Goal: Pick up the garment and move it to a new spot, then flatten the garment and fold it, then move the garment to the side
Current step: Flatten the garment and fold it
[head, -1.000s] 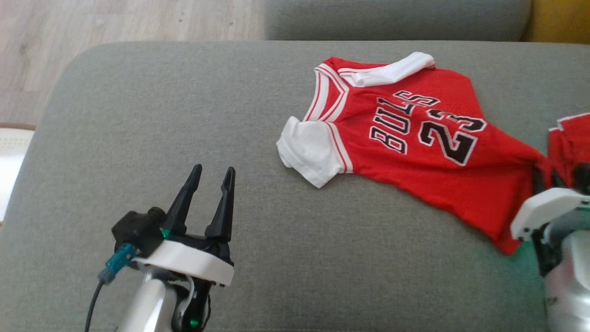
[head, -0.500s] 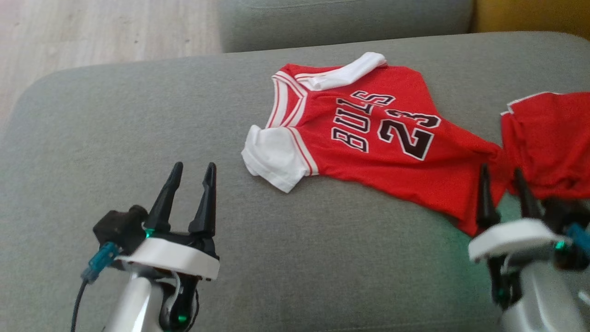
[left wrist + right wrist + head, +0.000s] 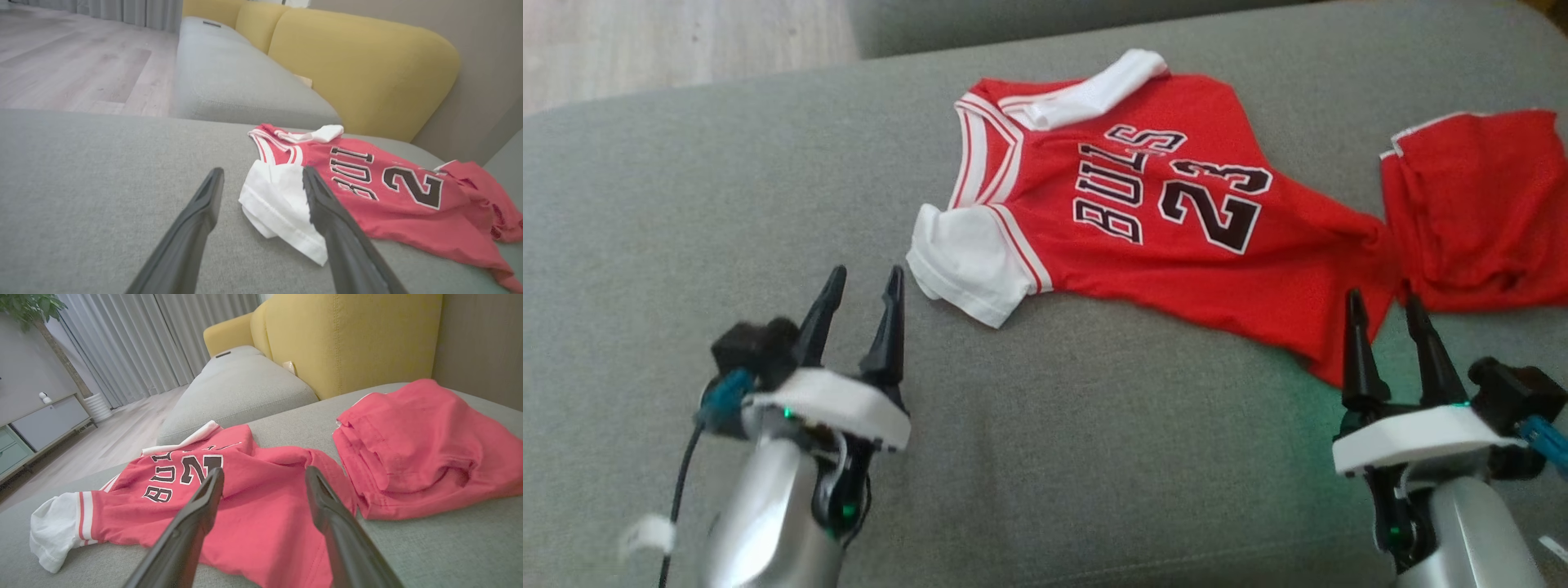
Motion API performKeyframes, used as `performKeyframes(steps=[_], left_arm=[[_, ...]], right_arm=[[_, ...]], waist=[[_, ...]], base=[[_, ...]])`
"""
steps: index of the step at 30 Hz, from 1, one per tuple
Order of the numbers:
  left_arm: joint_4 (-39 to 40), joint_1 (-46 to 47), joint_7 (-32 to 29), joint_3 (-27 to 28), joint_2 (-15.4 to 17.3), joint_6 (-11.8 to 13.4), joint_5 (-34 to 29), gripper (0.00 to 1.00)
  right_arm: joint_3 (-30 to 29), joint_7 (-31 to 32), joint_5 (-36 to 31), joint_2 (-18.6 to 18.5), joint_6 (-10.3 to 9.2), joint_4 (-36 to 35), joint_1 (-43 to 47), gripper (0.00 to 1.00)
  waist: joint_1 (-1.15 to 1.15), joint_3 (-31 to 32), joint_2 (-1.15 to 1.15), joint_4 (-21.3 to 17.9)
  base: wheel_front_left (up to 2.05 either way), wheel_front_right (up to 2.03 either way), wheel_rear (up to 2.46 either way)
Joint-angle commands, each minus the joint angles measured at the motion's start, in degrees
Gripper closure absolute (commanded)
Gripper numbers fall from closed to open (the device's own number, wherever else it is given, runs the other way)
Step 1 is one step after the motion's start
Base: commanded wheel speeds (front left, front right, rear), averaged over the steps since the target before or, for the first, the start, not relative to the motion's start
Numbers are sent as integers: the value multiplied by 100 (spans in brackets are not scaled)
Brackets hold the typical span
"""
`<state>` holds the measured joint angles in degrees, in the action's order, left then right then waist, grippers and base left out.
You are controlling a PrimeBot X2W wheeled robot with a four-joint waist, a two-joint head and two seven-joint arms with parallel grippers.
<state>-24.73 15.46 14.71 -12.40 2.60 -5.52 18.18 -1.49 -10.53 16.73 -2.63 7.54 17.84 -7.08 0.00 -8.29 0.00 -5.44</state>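
The garment (image 3: 1168,220) is a red jersey with white sleeves and black "BULLS 23" lettering, spread wrinkled on the grey sofa seat (image 3: 727,204), collar toward the left. My left gripper (image 3: 862,278) stands open and empty just left of the near white sleeve (image 3: 968,261). My right gripper (image 3: 1384,306) is open and empty too, hovering at the jersey's hem corner (image 3: 1339,359). In the left wrist view the white sleeve (image 3: 278,204) lies between and beyond the fingers. From the right wrist the jersey's red body (image 3: 261,498) shows between the fingers.
A second red garment (image 3: 1478,212), loosely folded, lies right of the jersey; it also appears in the right wrist view (image 3: 425,445). Yellow backrest cushions (image 3: 359,69) rise behind the seat. Another grey seat (image 3: 233,392) adjoins, with wooden floor (image 3: 670,41) beyond it.
The head camera has swung right and down. My right gripper let go of the jersey's hem, opened and drew back toward me. The left gripper stays open.
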Motion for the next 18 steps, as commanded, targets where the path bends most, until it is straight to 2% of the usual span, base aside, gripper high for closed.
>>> performKeyframes(steps=[1, 9, 13, 18], left_arm=[[-66, 482, 29, 131, 29, 22, -62, 0], [-1521, 1537, -7, -17, 98, -63, -123, 0], [-1992, 1809, -23, -48, 128, -73, -132, 0], [-2699, 2162, -53, -132, 218, 142, -294, 0]], right_arm=[[195, 38, 12, -26, -5, -243, -251, 0], [241, 116, 29, -25, -5, -480, -375, 0], [277, 124, 42, -25, -5, -514, -408, 0], [511, 150, 115, -25, -5, -567, -431, 0]], waist=[[0, -154, 0, -87], [0, -511, 0, -304], [0, -586, 0, -372], [0, -663, 0, -457]], base=[[0, 0, 0], [0, 0, 0], [0, 0, 0], [0, 0, 0]])
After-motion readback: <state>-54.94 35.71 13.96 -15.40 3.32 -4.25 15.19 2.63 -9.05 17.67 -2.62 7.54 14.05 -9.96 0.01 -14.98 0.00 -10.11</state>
